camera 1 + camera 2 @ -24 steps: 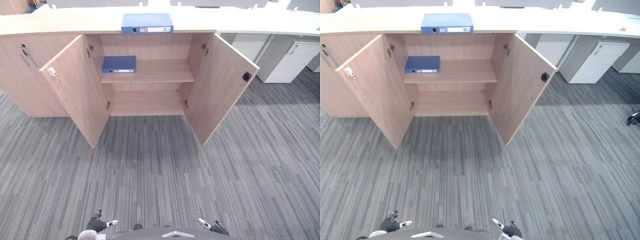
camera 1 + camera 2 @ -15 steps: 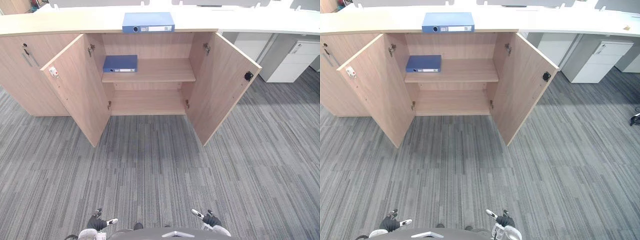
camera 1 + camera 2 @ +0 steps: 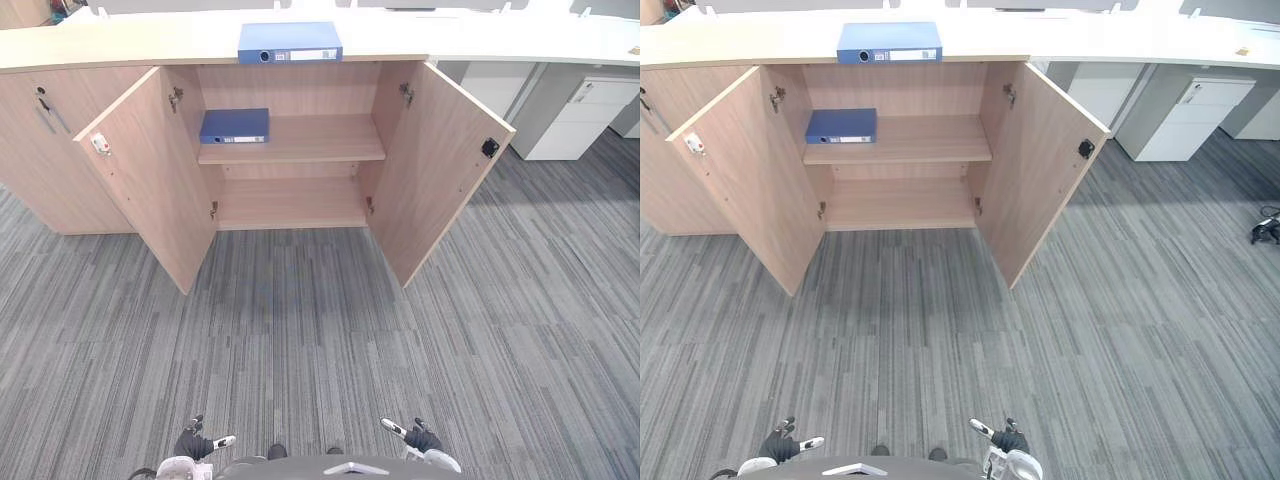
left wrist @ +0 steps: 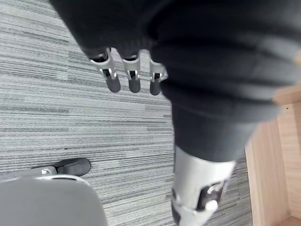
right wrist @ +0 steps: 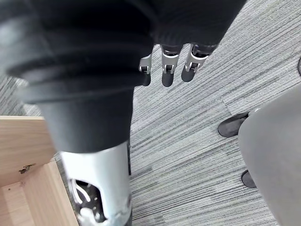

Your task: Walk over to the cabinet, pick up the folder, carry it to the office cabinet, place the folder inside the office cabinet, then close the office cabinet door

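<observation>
A blue folder [image 3: 290,42] lies flat on the light countertop above the open wooden cabinet [image 3: 320,140]. A second, darker blue folder [image 3: 234,125] lies on the left of the cabinet's upper shelf. Both cabinet doors stand wide open, the left door [image 3: 150,180] and the right door [image 3: 440,170] angled out over the carpet. My left hand [image 3: 200,442] and right hand [image 3: 415,437] hang low at my sides, far from the cabinet. Both hold nothing, and their fingers [image 4: 134,77] [image 5: 168,70] hang straight.
Grey striped carpet [image 3: 300,340] stretches between me and the cabinet. A closed wooden cabinet section [image 3: 50,150] adjoins on the left. A white drawer unit [image 3: 585,120] stands under the counter at the far right.
The camera has shifted slightly. My right hand has barely moved. The folders and doors stay where they were.
</observation>
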